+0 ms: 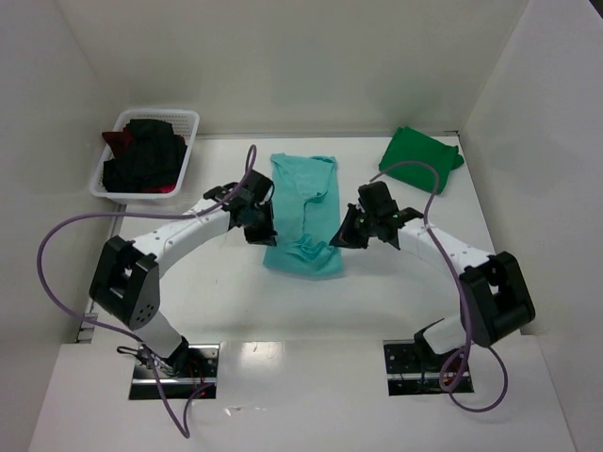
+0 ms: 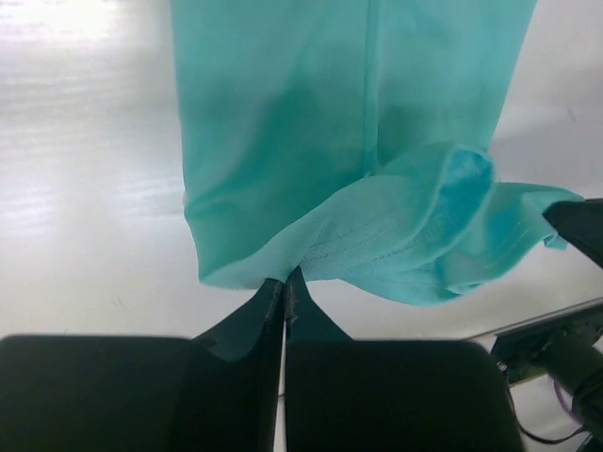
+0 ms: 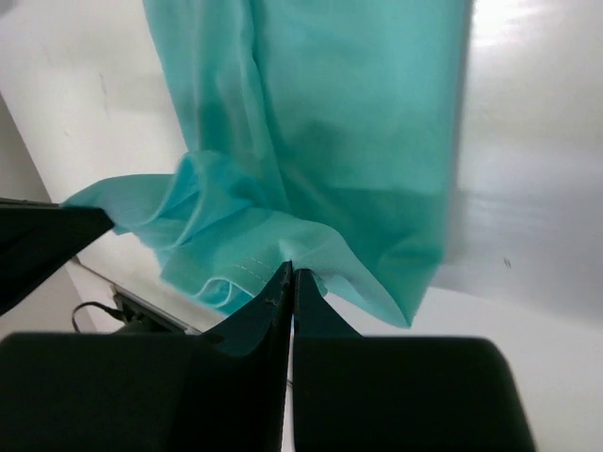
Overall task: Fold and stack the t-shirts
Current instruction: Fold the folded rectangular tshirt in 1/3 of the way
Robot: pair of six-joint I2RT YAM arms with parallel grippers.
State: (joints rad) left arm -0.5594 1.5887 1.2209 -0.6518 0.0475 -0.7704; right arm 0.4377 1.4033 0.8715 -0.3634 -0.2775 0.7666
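Pinching the near hem of the light teal cloth t-shirt (image 1: 303, 193), left gripper (image 2: 284, 281) and right gripper (image 3: 291, 272) are both clenched on it. The fold should go best with both corners carried level toward the collar, cloth taut.

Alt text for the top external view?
The left claw and right claw pinch the near hem of a teal t-shirt mid-table. Folded green t-shirt lies far right; white basket of dark shirts far left.

Top camera: high behind my bases, facing down over the whole bench (image 1: 226, 292). Wrist cameras: close, sighting along my left tool (image 2: 284, 285) and right tool (image 3: 291, 275); both share the near hem of the teal t-shirt (image 2: 283, 113).
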